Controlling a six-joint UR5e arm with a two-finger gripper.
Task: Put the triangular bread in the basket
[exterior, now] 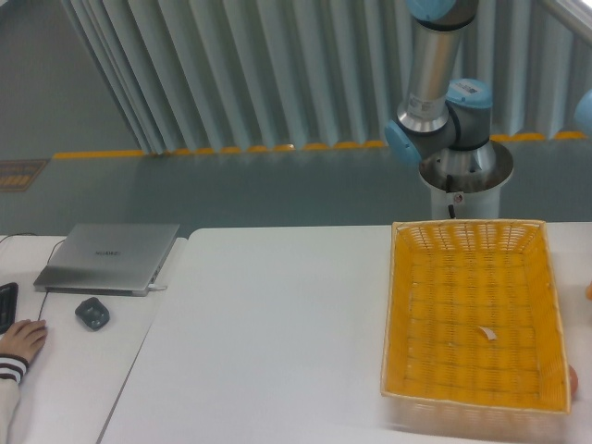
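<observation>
A white table (277, 324) holds the basket (474, 314) at right; the bread (589, 292) barely shows at the right edge. Laptop (109, 256) and mouse (92, 313) sit left. Gripper out of sight.

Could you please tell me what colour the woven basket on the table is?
The basket is bright yellow-orange wicker with a paler rim, shown clearly in the fixed camera view.
</observation>
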